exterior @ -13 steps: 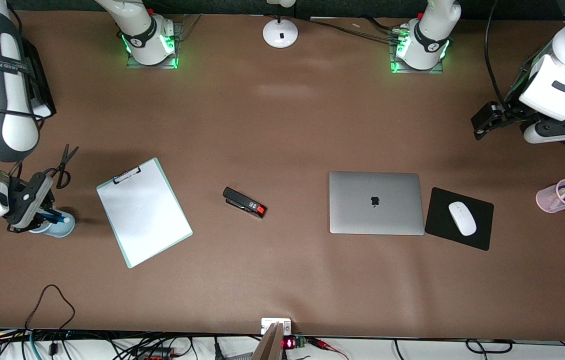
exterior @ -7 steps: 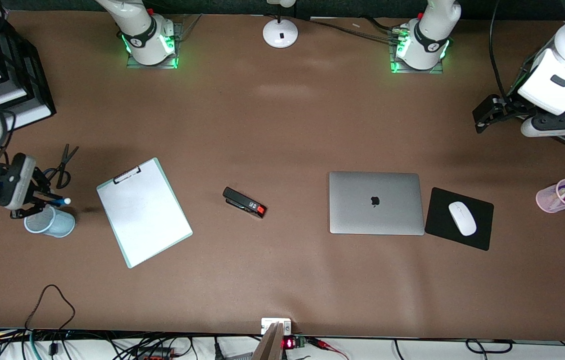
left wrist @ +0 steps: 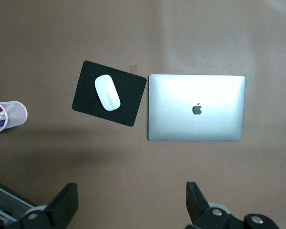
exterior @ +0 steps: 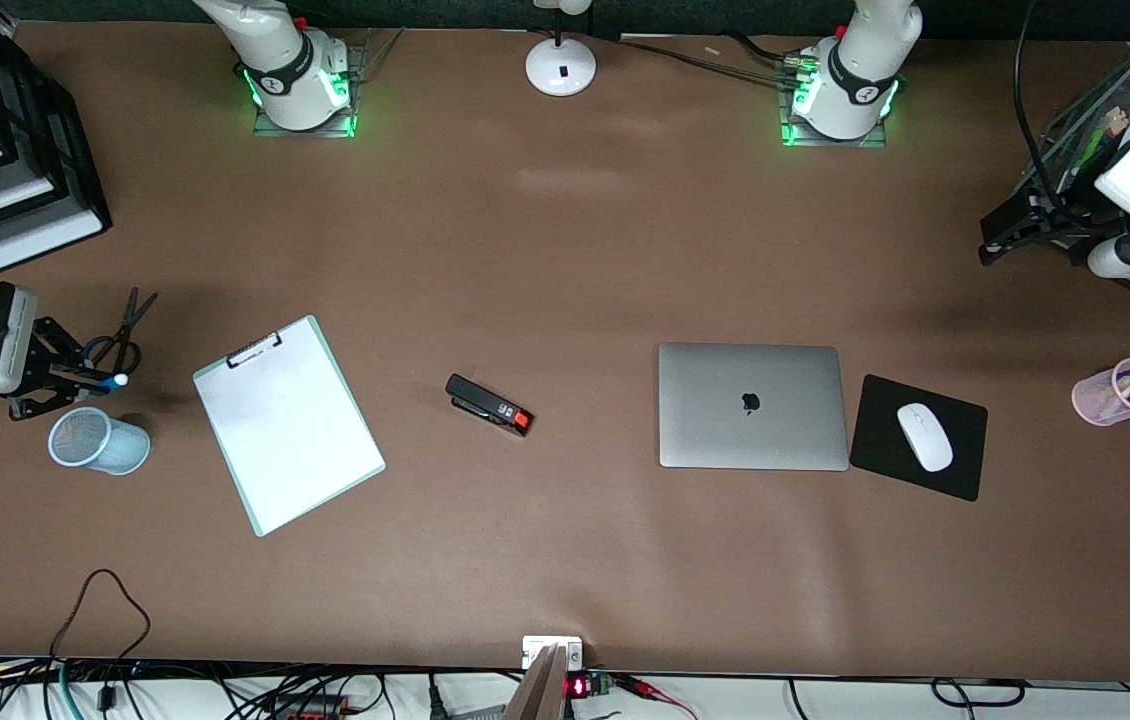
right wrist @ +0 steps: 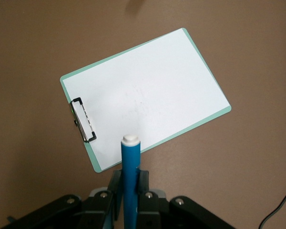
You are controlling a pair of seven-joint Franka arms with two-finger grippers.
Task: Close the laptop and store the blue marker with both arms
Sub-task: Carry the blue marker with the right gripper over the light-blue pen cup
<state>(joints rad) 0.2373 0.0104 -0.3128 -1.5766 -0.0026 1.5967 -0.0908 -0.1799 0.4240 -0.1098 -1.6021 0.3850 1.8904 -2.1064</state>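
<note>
The blue marker (right wrist: 130, 181) is clamped between the right gripper's (exterior: 75, 376) jaws above the mesh cup (exterior: 97, 442), while the left gripper's (left wrist: 131, 202) jaws are held apart over the worktop (exterior: 565, 250).

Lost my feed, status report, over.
Right gripper shut on blue marker, above the mesh cup. Left gripper open, waiting at its table end. Laptop closed. Nothing in the way.
</note>
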